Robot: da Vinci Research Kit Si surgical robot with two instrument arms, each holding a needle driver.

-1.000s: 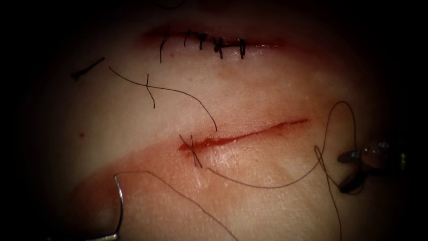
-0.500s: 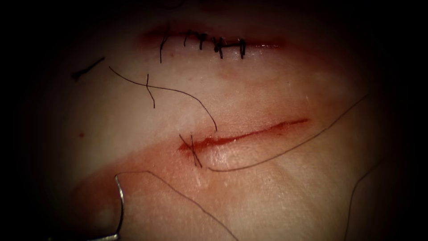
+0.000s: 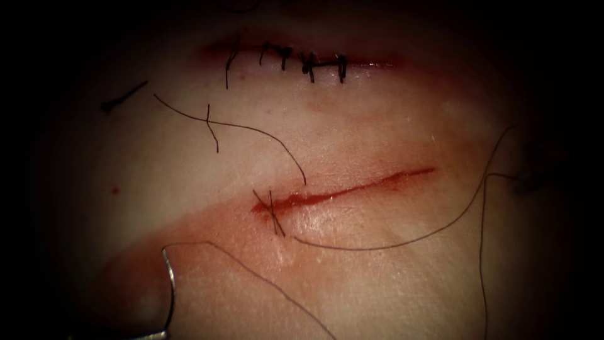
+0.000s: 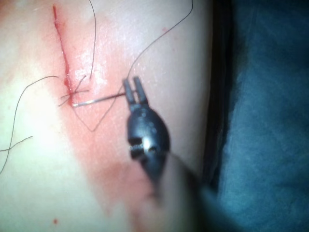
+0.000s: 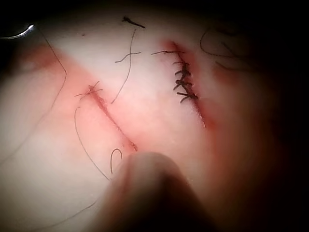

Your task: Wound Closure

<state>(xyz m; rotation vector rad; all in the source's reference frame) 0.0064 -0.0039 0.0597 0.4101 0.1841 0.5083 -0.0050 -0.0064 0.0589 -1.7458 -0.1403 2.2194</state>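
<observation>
The open cut runs across the tissue, with one stitch at its left end and red fluid around it. Below and left of the cut, my left tool is shut on the curved needle, away from its thread end. The needle is out of the tissue. Thread sweeps from the stitch out to the right, where a strand hangs down. My right tool is a blurred shape close to the cut's right end, next to a small thread loop.
A second cut farther back is closed with several dark stitches. Loose cut pieces of thread lie between the two cuts, and a short one lies at the far left. A blue drape lies beyond the tissue's edge.
The right tool left the lower right of the endoscope view. The thread loops there straightened into a tight line, then slackened into a curve. The needle and left tool stayed put.
</observation>
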